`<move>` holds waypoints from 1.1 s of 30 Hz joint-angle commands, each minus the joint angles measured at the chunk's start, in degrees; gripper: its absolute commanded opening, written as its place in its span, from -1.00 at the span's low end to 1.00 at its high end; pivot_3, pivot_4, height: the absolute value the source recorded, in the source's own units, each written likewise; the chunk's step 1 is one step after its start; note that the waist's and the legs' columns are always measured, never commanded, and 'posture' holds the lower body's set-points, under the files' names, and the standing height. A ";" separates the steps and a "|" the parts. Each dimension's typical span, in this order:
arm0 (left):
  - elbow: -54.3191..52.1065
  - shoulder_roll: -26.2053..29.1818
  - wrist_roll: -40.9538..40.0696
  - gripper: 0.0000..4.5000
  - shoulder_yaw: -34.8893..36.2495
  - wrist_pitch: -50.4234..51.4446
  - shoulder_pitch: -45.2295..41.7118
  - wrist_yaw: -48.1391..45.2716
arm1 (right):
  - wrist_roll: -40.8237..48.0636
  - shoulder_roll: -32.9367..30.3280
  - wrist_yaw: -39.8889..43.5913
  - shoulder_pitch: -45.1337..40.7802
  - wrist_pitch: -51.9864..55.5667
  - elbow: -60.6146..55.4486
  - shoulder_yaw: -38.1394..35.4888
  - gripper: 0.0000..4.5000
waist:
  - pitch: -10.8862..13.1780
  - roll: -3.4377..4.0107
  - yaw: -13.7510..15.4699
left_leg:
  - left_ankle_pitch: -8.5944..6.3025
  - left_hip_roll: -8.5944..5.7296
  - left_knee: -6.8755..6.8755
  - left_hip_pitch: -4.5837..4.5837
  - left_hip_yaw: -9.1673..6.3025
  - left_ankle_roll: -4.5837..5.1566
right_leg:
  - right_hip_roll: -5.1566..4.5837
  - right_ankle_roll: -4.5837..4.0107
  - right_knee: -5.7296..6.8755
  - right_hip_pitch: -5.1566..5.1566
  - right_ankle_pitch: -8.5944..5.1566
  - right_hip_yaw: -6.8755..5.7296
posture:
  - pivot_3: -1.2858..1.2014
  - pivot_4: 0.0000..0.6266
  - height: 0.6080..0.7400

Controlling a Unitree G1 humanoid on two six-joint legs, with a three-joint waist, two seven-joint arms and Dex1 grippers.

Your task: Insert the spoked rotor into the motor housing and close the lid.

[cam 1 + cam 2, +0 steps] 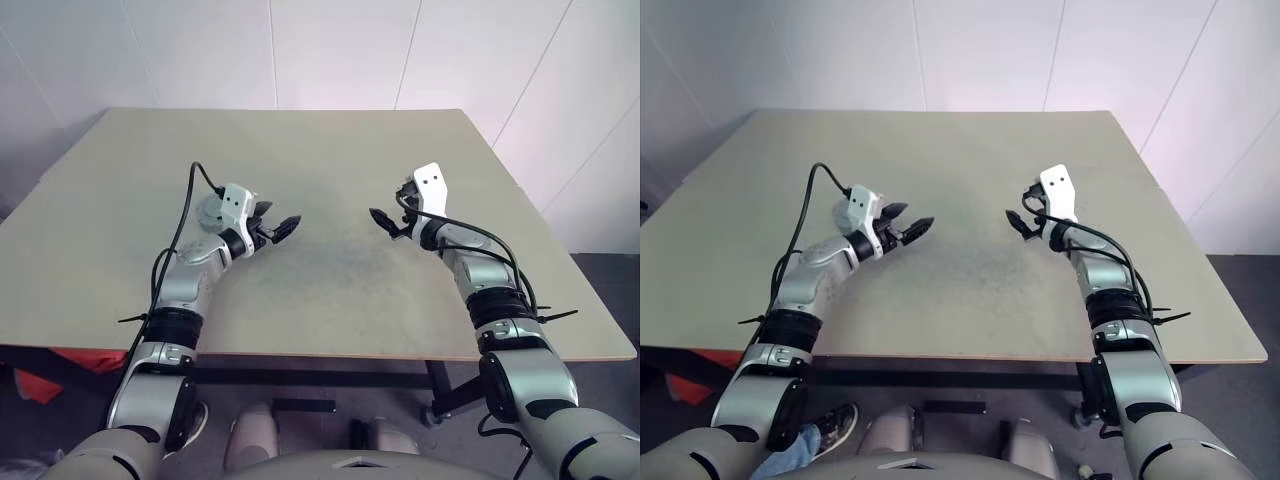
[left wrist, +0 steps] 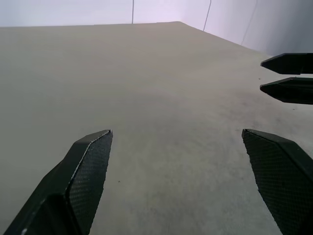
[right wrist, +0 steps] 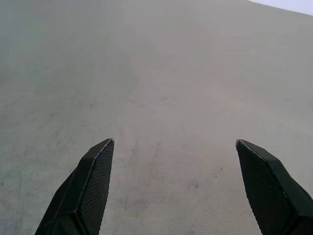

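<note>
The broad, pale grey-beige rectangular tabletop (image 1: 330, 150) has a faintly scuffed, darker patch near its middle. White panelled walls (image 1: 340, 50) rise behind its far edge.

Two silver-and-black jointed arms reach in over the near edge. The left arm (image 1: 185, 285) carries a black cable (image 1: 180, 225) that loops up to its wrist, and the right arm (image 1: 480, 270) has a similar cable along its forearm.

The left gripper (image 1: 284, 213), on a white wrist block, hangs just above the tabletop and points inward towards the middle. The right gripper (image 1: 388, 200) faces it from the other side, and a stretch of bare surface separates the two.

In the left wrist view the black textured left fingers (image 2: 88, 171) stand wide apart, released, with nothing between them. In the right wrist view the right fingers (image 3: 93, 186) are spread just as wide, also released and holding nothing.

I cannot tell where the spoked rotor, the motor housing and the lid are.
</note>
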 commanded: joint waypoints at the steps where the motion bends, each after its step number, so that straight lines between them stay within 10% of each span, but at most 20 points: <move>1: -1.74 -0.52 0.59 0.99 -0.35 -1.56 -0.38 0.61 | -0.63 -0.12 -0.30 -2.38 -1.80 0.35 -0.54 1.00 | 0.00 0.00 0.00 | 0.00 0.00 0.00 0.00 0.00 0.00 | 0.00 0.00 0.00 0.00 0.00 0.00 | 0.03 -1.00 1.00; 33: -1.70 -2.07 2.85 0.99 -0.06 -2.66 0.53 3.60 | -1.98 -0.52 -1.78 -2.21 -3.15 2.42 -1.14 1.00 | 0.00 0.00 -0.06 | -0.02 0.03 0.00 0.00 0.02 0.05 | 0.01 0.00 -0.01 -0.01 0.00 0.00 | 0.03 -1.00 1.00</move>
